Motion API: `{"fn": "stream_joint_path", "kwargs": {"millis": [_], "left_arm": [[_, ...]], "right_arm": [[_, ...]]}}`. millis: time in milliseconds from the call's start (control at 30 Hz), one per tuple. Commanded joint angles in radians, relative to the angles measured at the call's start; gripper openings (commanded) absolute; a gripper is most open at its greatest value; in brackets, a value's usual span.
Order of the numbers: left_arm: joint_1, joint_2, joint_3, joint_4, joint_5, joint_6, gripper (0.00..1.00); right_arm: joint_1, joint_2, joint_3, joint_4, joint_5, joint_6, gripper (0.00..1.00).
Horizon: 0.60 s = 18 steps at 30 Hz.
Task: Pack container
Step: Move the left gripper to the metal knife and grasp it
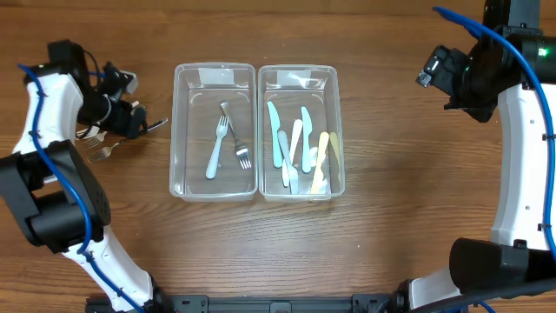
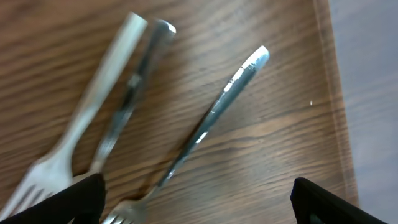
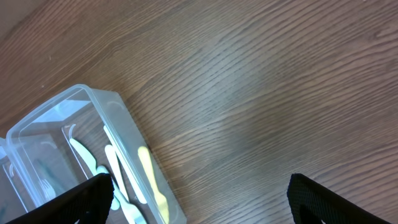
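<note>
**Packing part done: three forks left outside the bins**

In the left wrist view, three forks lie loose on the table (image 2: 292,143) directly below the left gripper (image 2: 198,193). They are a pale fork (image 2: 99,93), a metal fork (image 2: 134,93) lying close along it, and a second metal fork (image 2: 217,106) angled a little apart. The gripper's fingers stand wide apart at the bottom corners of that view with nothing between them. It hovers over the handles and has not closed on any fork.

Further out, in the middle of the table, two clear bins sit side by side and touching. The fork bin (image 1: 176,130) holds a light blue fork (image 1: 214,155) and a grey metal fork (image 1: 234,139), side by side at an angle. The knife bin (image 1: 339,130) holds a cluster of plastic knives (image 1: 295,148) in blue, white and yellow.

Furthest off, the right gripper (image 1: 432,68) hangs high over the far right of the table, well away from both bins. Its fingers are spread and empty.

The sorting looks well along. The knives appear all packed, and two of the five forks in view are in. What seems left is to carry the three loose forks across to the fork bin, probably one at a time.
</note>
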Motion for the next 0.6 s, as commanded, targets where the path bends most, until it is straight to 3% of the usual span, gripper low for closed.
{"fn": "stream_joint_path", "kwargs": {"millis": [0,567], "left_arm": [[-0.005,0.015,-0.067,0.039,-0.038,0.053,0.93],[-0.006,0.015,-0.171,0.119,-0.134,0.051,0.92]], "right_arm": [[-0.002,-0.002,0.001,0.01,0.001,-0.004,0.92],[-0.002,-0.002,0.001,0.009,0.001,-0.003,0.92]]}}
